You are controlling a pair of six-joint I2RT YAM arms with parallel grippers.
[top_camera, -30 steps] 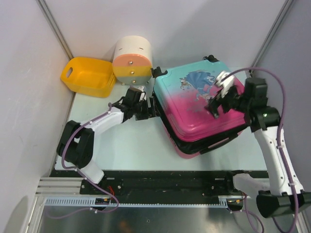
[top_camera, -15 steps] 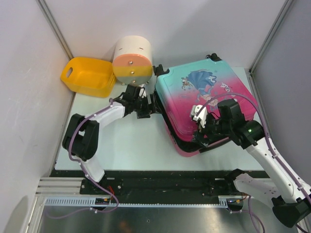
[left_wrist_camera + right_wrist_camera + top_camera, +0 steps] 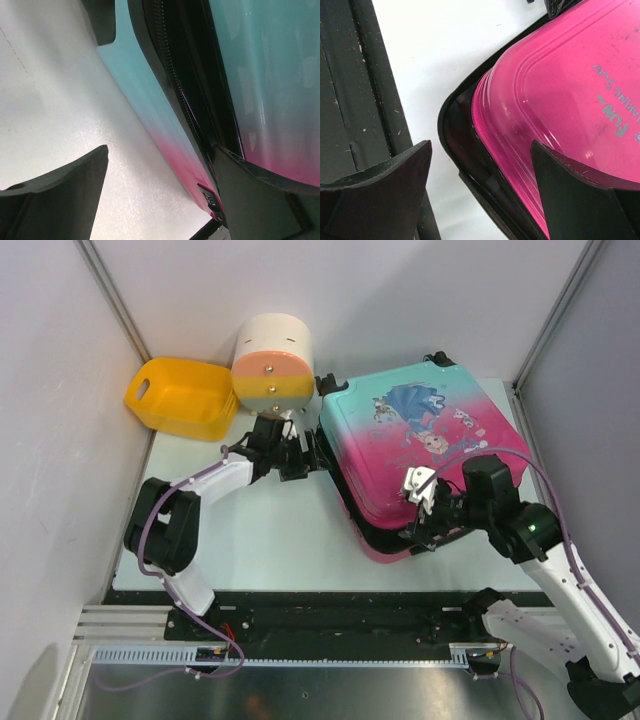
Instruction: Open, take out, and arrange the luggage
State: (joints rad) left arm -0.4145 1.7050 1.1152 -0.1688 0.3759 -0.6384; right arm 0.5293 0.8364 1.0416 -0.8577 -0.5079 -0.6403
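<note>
The luggage point(image 3: 420, 440), teal fading to pink with a cartoon print, lies flat at the right of the table. Its lid stands slightly ajar, with black zip edge and lining showing along the near side. My left gripper point(image 3: 304, 458) is open at the suitcase's left edge. In the left wrist view point(image 3: 160, 170) the teal-pink lower shell point(image 3: 150, 100) runs between the fingers, and the right finger sits at the zip seam. My right gripper point(image 3: 418, 520) is open at the near left corner. In the right wrist view point(image 3: 480, 170) its fingers straddle the pink lid corner point(image 3: 570, 90).
A yellow plastic basket point(image 3: 180, 397) and a cream-orange-yellow round drawer box point(image 3: 272, 365) stand at the back left. White walls close in on both sides. A black rail point(image 3: 330, 605) runs along the white table's point(image 3: 260, 530) near edge.
My right arm has swung from above the lid's right side down to the suitcase's near left corner. The left gripper has stayed at the left edge.
</note>
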